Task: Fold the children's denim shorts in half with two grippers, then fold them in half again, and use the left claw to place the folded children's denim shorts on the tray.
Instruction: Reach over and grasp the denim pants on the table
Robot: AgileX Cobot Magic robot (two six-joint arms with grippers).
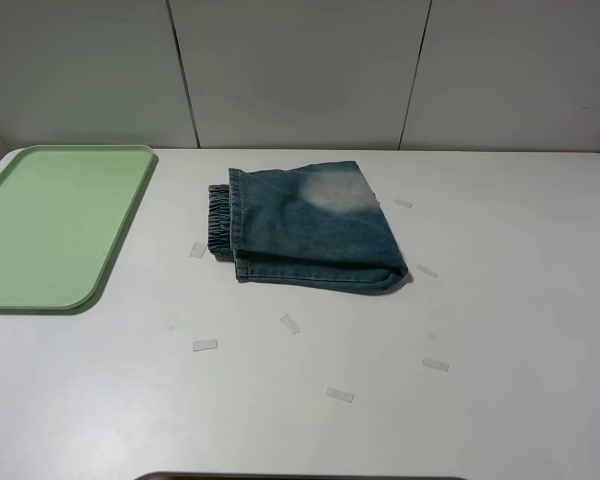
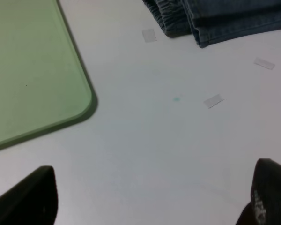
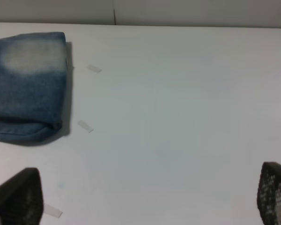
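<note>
The children's denim shorts (image 1: 310, 226) lie folded on the white table near its middle, waistband to the left, one pale faded patch on top. They also show in the left wrist view (image 2: 215, 16) and the right wrist view (image 3: 25, 84). The pale green tray (image 1: 55, 225) lies at the left and shows in the left wrist view (image 2: 33, 70). Neither arm shows in the exterior high view. My left gripper (image 2: 152, 199) is open and empty above bare table between tray and shorts. My right gripper (image 3: 147, 197) is open and empty to the right of the shorts.
Several small clear tape strips lie on the table around the shorts, such as one (image 1: 290, 323) in front and one (image 1: 436, 364) at the front right. A pale panelled wall (image 1: 300, 70) stands behind the table. A dark edge (image 1: 300, 477) shows at the table's front.
</note>
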